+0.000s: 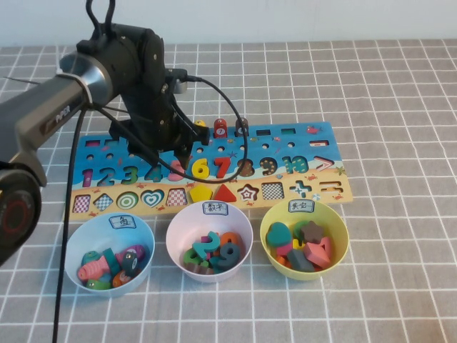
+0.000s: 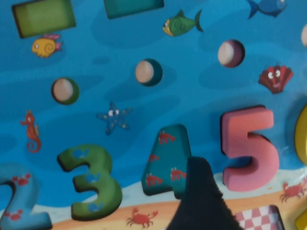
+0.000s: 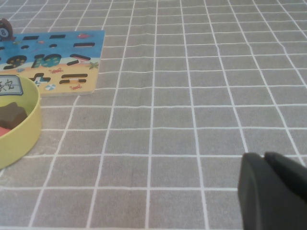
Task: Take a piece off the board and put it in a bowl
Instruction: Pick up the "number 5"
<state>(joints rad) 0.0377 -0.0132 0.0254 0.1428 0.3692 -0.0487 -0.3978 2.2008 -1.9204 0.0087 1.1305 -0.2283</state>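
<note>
The pink 5 piece (image 2: pixel 249 148) sits in its slot on the board (image 1: pixel 300 139), between the teal 4 (image 2: pixel 165 160) and the yellow 6 (image 1: pixel 201 168). In the high view the 5 (image 1: pixel 176 171) is partly hidden under my left gripper (image 1: pixel 178 158), which hovers low over it, open and empty. One dark finger (image 2: pixel 201 196) shows just beside the 5, at the foot of the 4; the other is out of frame. The pale pink-white bowl (image 1: pixel 243 225) stands in front of the board, holding several number pieces. My right gripper (image 3: pixel 268 163) is shut and empty over bare cloth, off to the right of the board (image 3: pixel 48 48).
A light blue bowl (image 1: pixel 75 243) with pieces stands left of the pink one and a yellow-green bowl (image 1: pixel 340 230) right of it, also in the right wrist view (image 3: pixel 21 139). A red 7 (image 1: pixel 223 166) is next to the 6. The left arm's cable (image 1: pixel 239 114) loops over the board.
</note>
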